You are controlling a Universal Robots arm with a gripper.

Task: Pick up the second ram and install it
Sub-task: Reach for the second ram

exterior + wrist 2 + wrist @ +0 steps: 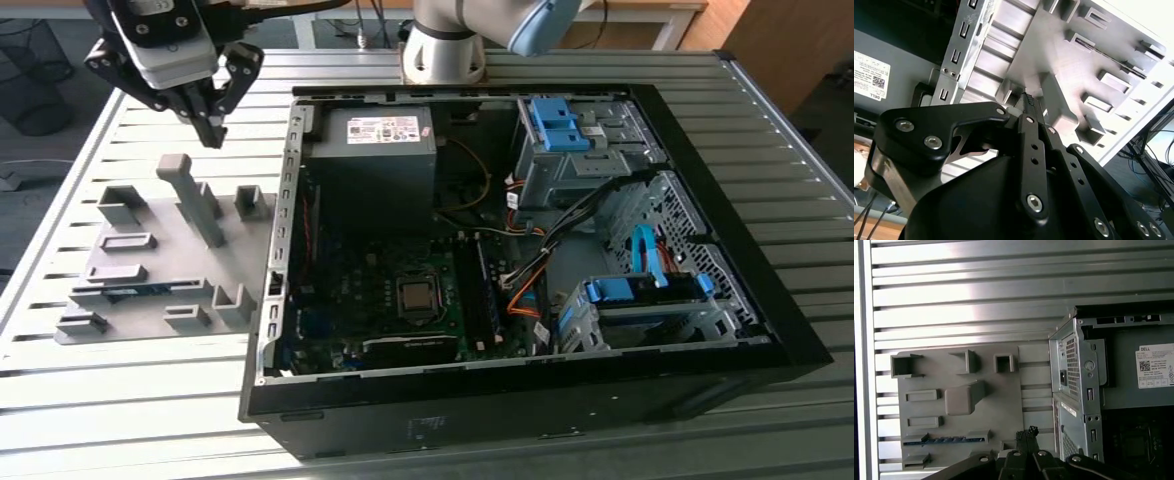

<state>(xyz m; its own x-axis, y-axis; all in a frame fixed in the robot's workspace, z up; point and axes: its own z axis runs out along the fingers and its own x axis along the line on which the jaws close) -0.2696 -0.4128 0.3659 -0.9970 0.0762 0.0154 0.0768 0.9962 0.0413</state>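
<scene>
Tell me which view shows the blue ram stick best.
The first wrist view: the second ram shows its whole blue length. The exterior view gives a thin blue strip; the second wrist view, nothing certain.

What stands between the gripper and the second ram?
In the exterior view, a tall grey holder block stands between the gripper and the second ram.

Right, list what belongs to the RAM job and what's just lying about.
Job: gripper, second ram in the grey holder tray, motherboard inside the open computer case.
Lying about: power supply, blue drive brackets, cable bundle, slatted table.
</scene>
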